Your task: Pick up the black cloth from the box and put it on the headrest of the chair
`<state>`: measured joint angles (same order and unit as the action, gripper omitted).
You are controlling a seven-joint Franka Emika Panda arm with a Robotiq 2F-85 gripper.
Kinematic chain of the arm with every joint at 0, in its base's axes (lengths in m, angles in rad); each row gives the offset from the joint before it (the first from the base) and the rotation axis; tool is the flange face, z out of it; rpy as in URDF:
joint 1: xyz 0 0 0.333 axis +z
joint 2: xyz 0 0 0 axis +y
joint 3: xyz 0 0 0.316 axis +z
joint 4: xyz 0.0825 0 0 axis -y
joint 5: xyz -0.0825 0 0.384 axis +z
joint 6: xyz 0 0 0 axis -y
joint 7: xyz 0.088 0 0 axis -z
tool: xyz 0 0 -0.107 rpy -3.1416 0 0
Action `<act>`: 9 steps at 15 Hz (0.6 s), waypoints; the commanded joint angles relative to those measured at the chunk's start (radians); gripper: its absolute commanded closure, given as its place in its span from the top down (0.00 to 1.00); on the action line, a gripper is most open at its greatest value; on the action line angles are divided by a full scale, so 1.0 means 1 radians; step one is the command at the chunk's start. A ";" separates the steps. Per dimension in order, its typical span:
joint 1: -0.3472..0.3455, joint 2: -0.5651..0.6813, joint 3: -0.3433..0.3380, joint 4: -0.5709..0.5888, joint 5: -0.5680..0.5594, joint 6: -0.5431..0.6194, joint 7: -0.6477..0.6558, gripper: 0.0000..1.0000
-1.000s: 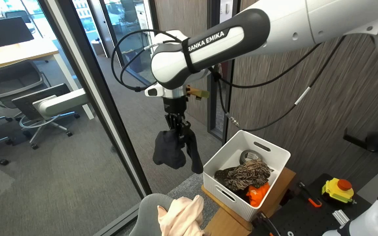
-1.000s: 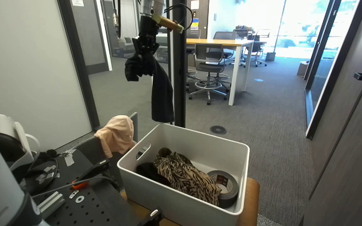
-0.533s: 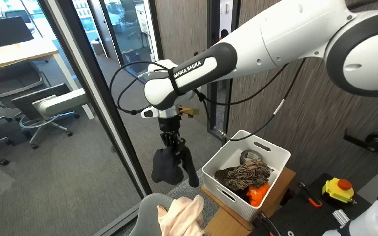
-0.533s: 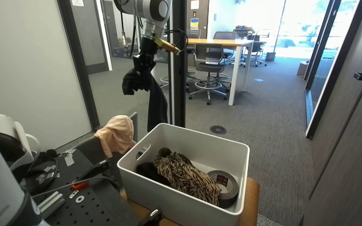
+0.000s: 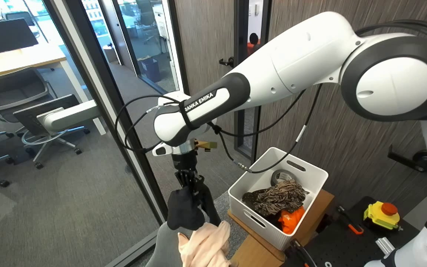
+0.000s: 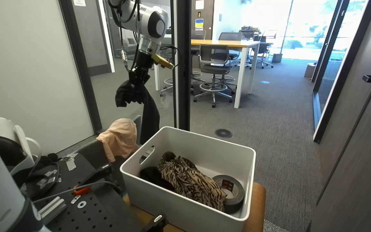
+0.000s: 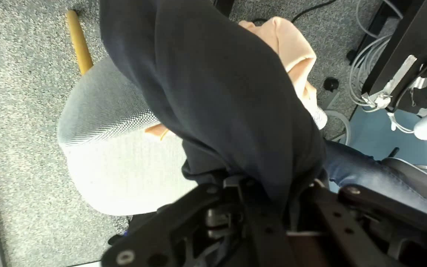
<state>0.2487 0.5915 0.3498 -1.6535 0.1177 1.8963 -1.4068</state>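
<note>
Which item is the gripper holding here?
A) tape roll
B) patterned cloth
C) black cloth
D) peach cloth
C: in both exterior views the black cloth hangs from the gripper, while the peach cloth lies over the chair.

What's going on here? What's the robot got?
Its gripper is holding a black cloth, which hangs close by the chair. A pink cloth is already draped on the chair. The black cloth is out of the box but not let go yet, so the job isn't finished. I can't tell whether it touches the chair.
</note>
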 commanded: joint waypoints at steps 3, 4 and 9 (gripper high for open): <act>0.023 0.105 0.028 0.089 0.014 -0.043 -0.021 0.04; 0.024 0.121 0.034 0.100 0.017 -0.051 -0.025 0.04; 0.057 0.192 0.037 0.157 0.006 -0.049 0.003 0.04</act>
<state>0.2893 0.7298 0.3800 -1.5820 0.1204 1.8914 -1.4154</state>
